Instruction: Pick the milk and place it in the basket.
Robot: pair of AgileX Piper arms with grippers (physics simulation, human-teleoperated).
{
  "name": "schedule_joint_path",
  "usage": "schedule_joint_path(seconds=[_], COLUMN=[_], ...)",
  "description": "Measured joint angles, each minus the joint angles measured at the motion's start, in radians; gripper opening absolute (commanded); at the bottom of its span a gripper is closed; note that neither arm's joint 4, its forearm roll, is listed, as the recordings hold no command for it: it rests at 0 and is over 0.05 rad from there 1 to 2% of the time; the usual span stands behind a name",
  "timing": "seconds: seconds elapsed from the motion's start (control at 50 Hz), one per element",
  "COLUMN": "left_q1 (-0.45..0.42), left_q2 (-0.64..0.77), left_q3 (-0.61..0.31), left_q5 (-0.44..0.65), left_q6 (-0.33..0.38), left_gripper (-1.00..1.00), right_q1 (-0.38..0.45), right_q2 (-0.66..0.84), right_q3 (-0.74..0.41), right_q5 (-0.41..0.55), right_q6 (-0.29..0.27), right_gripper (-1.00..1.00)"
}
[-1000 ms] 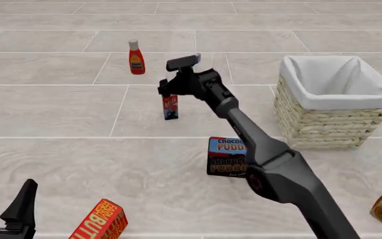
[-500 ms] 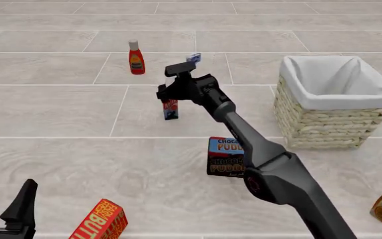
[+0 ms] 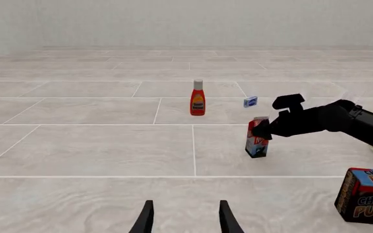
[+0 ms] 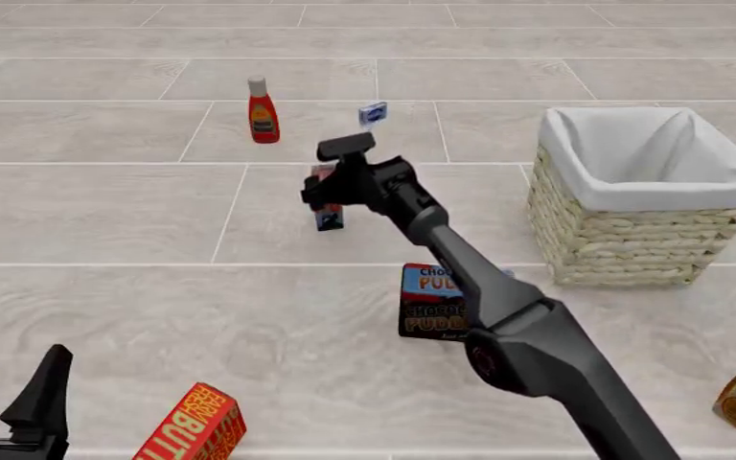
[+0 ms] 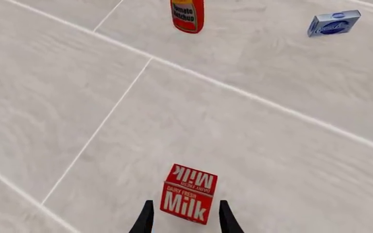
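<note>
The wicker basket [image 4: 643,196] stands at the right of the tiled floor, its white liner showing, well apart from the milk. The right arm reaches out over the chocolate pudding box [image 4: 429,302] towards the middle of the floor, where its right gripper [image 5: 183,217] sits at the top of the milk carton [image 5: 190,193]. The fingers stand apart on either side of the carton's top, not clamped on it as far as the wrist view shows, so the step in hand looks like the final approach before the grasp. The next move probably calls for settling a little lower around the carton and closing squarely on its narrow sides, then lifting clear and carrying it right to the basket.

The milk stands upright, long axis vertical, its "Milk" face turned towards the right wrist camera. It is nearer than the ketchup bottle [image 4: 262,112].

The left gripper [image 3: 183,218] rests low at the near left edge, jaws apart and empty, beside the butter box [image 4: 193,425].
</note>
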Motion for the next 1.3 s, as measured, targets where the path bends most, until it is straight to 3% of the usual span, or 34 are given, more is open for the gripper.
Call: schedule_joint_path(seconds=[0.48,0.5,1.3], left_q1=[0.000,0.000,0.000], left_q2=[0.000,0.000,0.000], left_q3=[0.000,0.000,0.000], left_q5=[0.000,0.000,0.000], left_q6=[0.000,0.000,0.000], left_gripper=[1.00,1.00,1.00], right_q1=[0.002,0.002,-0.007], right_q2=[0.045,0.046,-0.001], right_q3=[0.000,0.000,0.015], right_q5=[-0.017,-0.018,-0.025], right_q6=[0.020,0.020,-0.059], right_gripper=[1.00,-1.00,-1.00])
